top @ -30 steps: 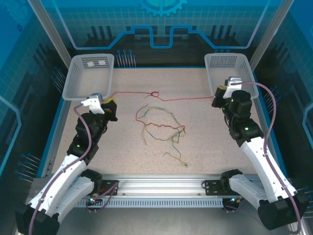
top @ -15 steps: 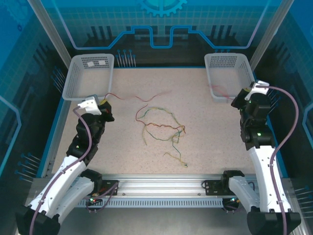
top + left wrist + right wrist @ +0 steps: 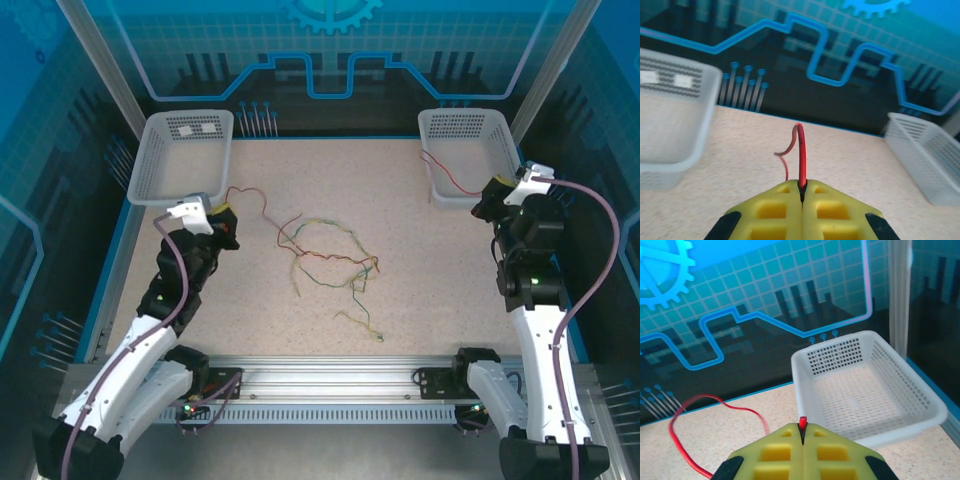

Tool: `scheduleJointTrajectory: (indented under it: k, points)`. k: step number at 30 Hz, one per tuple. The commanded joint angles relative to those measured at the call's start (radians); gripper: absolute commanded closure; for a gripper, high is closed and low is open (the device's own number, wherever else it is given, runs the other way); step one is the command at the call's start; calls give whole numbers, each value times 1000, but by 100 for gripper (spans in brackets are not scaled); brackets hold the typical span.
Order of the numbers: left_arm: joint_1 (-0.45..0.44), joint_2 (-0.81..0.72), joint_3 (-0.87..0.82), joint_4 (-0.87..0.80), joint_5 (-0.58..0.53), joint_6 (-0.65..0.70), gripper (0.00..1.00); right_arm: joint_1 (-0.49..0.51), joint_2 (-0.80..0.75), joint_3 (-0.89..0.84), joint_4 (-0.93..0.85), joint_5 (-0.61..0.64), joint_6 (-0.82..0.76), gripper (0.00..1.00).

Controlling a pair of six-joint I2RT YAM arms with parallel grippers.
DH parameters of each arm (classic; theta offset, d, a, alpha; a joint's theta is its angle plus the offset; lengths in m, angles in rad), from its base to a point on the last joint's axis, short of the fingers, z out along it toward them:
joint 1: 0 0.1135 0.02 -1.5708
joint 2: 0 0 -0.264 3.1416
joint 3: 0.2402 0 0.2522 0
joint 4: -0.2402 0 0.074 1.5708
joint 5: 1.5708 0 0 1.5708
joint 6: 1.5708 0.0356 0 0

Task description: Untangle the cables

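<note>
Though illegible, basket label [image 3: 684,81] beyond pinched red cable [image 3: 802,155].

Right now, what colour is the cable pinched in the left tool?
The cable is red; clearest in left wrist view.

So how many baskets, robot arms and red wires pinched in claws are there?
Baskets: 2 (left basket, right basket)
Robot arms: 2 (left arm, right arm)
Pinched red wires: 2 (left red wire in the left claw, right red wire in the right claw)
Total: 6
</note>
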Motion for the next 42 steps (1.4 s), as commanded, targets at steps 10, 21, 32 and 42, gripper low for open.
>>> scheduleJointTrajectory:
  k: [10, 21, 32, 42]
  points:
    - [0, -70, 108, 167, 504, -98, 100, -11, 156, 39, 228, -135, -54, 100]
    - [-208, -28, 176, 262, 656, -67, 100, -27, 565, 157, 406, 39, -116, 100]
    - [-248, 45, 152, 420, 693, -144, 100, -85, 1080, 481, 402, 182, -150, 100]
    - [-253, 96, 117, 471, 642, -144, 100, -76, 1247, 623, 284, 222, -136, 34]
